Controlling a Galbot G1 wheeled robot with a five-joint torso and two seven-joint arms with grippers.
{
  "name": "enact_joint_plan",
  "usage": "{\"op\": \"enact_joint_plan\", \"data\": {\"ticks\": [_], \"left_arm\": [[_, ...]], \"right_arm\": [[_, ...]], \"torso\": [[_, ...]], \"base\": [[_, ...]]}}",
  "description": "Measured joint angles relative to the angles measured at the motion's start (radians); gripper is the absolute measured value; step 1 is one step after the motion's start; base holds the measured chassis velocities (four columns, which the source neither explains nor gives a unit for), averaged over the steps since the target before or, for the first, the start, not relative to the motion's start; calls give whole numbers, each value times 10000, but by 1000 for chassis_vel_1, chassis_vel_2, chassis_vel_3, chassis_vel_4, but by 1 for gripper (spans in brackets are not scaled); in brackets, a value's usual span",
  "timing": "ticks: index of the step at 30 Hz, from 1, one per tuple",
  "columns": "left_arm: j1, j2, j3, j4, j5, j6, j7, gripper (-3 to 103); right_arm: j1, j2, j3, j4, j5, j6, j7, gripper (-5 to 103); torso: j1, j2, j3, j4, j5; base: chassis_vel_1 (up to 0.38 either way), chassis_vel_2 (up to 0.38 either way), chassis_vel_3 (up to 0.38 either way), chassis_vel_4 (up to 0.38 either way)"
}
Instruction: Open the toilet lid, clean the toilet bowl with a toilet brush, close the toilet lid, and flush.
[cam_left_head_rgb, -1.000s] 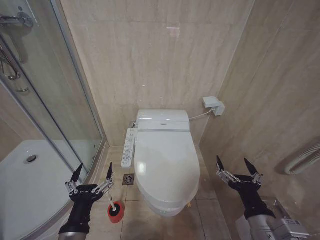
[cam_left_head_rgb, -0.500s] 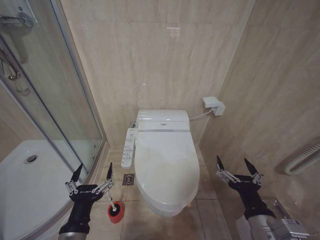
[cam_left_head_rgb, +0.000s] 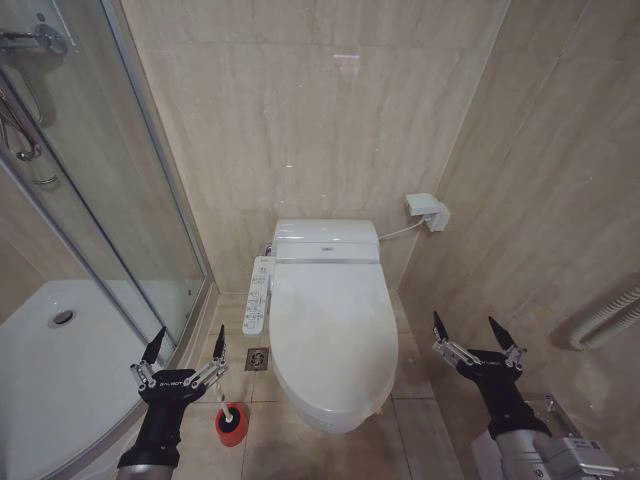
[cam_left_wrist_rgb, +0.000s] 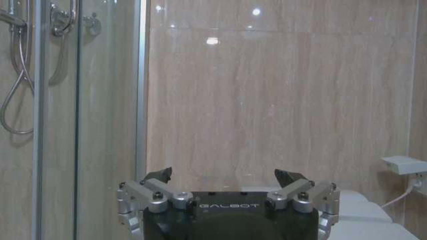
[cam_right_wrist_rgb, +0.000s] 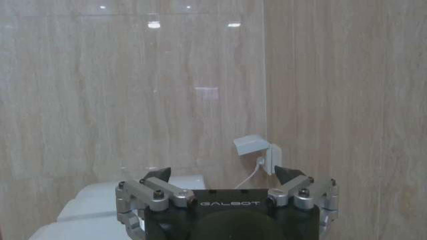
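Observation:
The white toilet lid (cam_left_head_rgb: 330, 335) lies shut over the toilet, so the toilet bowl is hidden beneath it. A bit of yellow cord (cam_left_head_rgb: 380, 408) shows at the lid's front right edge. The toilet brush (cam_left_head_rgb: 232, 411) stands in its small red cup holder (cam_left_head_rgb: 231, 428) on the floor, left of the toilet. Just left of the brush, my left gripper (cam_left_head_rgb: 190, 335) (cam_left_wrist_rgb: 223, 173) hangs open and holds nothing. My right gripper (cam_left_head_rgb: 464, 322) (cam_right_wrist_rgb: 221, 171) is open too, on the toilet's right side and clear of it.
A glass shower door (cam_left_head_rgb: 150, 200) and a white shower tray (cam_left_head_rgb: 60, 370) fill the left side. A control panel (cam_left_head_rgb: 258, 295) juts from the toilet's left, with a floor drain (cam_left_head_rgb: 256, 359) below it. A wall box (cam_left_head_rgb: 427, 211) and a grey hose (cam_left_head_rgb: 605, 315) are on the right wall.
The lid's front edge has sunk the last bit and now rests flat on the toilet. Neither gripper has moved.

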Motion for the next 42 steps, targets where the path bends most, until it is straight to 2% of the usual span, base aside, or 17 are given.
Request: {"op": "enact_joint_plan", "data": {"ticks": [3,7,8,11,15,17,20,21,22,29,32,35,38,39,40,41,42], "left_arm": [[-36,33,-81,-9,-89,87,29,100],[-458,453,-995,-142,-1174,1205,398,100],[-458,453,-995,-142,-1174,1205,398,100],[-890,887,-1946,-155,-2318,2381,793,100],[-1143,1133,-2492,-158,-2972,3045,1017,100],[-1428,1418,-3111,-162,-3714,3812,1274,100],[-1580,1562,-3433,-165,-4103,4211,1407,100],[-1793,1783,-3900,-171,-4654,4776,1593,100],[-1844,1831,-4010,-171,-4793,4919,1642,100],[-1882,1874,-4077,-169,-4890,4985,1694,96],[-1962,2025,-4085,-29,-4912,4618,1891,96],[-2157,2369,-4027,336,-4924,3660,2317,97],[-2333,2541,-3976,685,-4938,3336,2419,97],[-2502,2708,-3902,1020,-4938,2983,2524,88],[-2567,2773,-3873,1152,-4938,2849,2566,88],[-2889,3104,-3734,1808,-4937,2133,2776,88],[-2889,3104,-3734,1808,-4937,2133,2776,88]], "right_arm": [[0,0,0,0,0,0,0,100],[0,0,0,0,0,0,0,100],[0,0,0,0,0,0,0,100],[0,0,0,0,0,0,1,100],[0,0,0,0,0,0,0,100],[0,0,-1,0,0,0,1,100],[0,0,0,0,0,0,1,100],[0,0,-1,0,0,0,0,100],[0,0,0,0,1,0,1,100],[0,0,0,0,0,0,1,100],[0,0,0,0,0,0,1,100],[0,1,-1,0,0,0,1,100],[1,0,0,-1,1,0,1,100],[1,0,0,0,0,0,1,100],[0,1,0,0,1,0,1,100],[1,0,-1,0,1,0,1,100],[1,0,-1,0,1,0,1,100]], "torso": [[0,0,0,1,-1],[0,0,0,-1,-1],[0,0,0,-1,-1],[0,0,0,0,-2],[0,0,0,-2,-2],[0,0,0,0,-2],[0,0,0,0,-3],[0,0,0,-2,-2],[0,0,0,-1,-3],[0,0,1,1,-3],[0,0,0,2,-2],[1,0,0,-5,-1],[0,0,0,5,3],[0,0,0,0,-1],[0,0,0,0,-3],[1,0,0,-1,-1],[1,0,0,-1,-1]], "base": [[0,0,0,0],[0,0,0,0],[0,0,0,0],[0,0,0,0],[0,0,0,0],[0,0,0,0],[0,0,0,0],[0,0,0,0],[0,0,0,0],[0,0,0,0],[0,0,0,0],[0,0,0,0],[0,0,0,0],[0,0,0,0],[0,0,0,0],[0,0,0,0],[0,0,0,0]]}}
